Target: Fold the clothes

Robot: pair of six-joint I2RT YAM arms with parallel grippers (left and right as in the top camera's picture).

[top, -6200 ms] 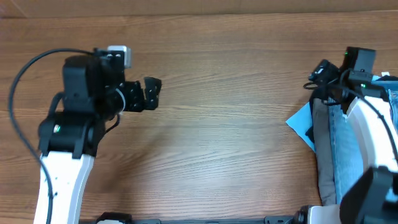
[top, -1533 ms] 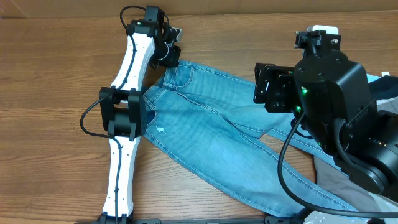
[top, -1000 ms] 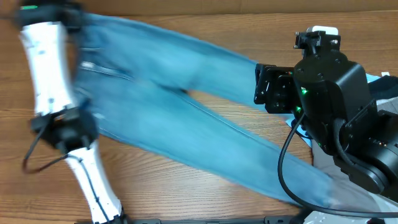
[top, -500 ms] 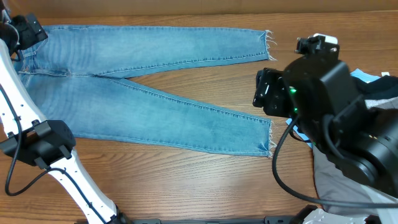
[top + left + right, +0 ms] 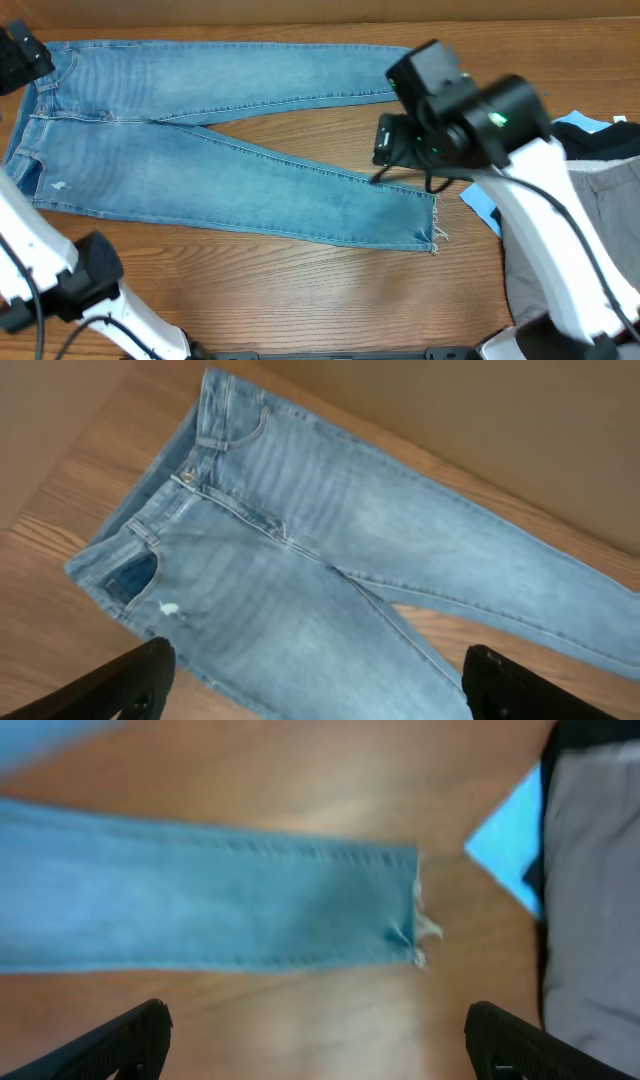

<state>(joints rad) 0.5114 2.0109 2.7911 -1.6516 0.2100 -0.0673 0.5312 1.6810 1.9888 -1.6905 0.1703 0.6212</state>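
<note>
The light-blue jeans (image 5: 230, 150) lie spread flat on the table, waistband at the left and both legs running to the right. The nearer leg ends in a frayed whitish hem (image 5: 434, 222). My left gripper (image 5: 22, 62) hovers open at the far left, over the waistband corner. In the left wrist view the jeans (image 5: 330, 540) lie below the empty left gripper (image 5: 320, 690). My right gripper (image 5: 388, 150) is open above the nearer leg close to its hem. The right wrist view shows that leg (image 5: 200, 900) and bare wood under the right gripper (image 5: 320, 1045).
Grey-beige trousers (image 5: 590, 230) and a black garment (image 5: 605, 140) lie at the right edge, with a light-blue sheet (image 5: 485, 205) poking out from under them. A brown wall runs along the table's far edge.
The jeans swung left and now lie flat. My left gripper let go of the waistband and stands open. The right arm moved left over the nearer leg, its jaws wider.
</note>
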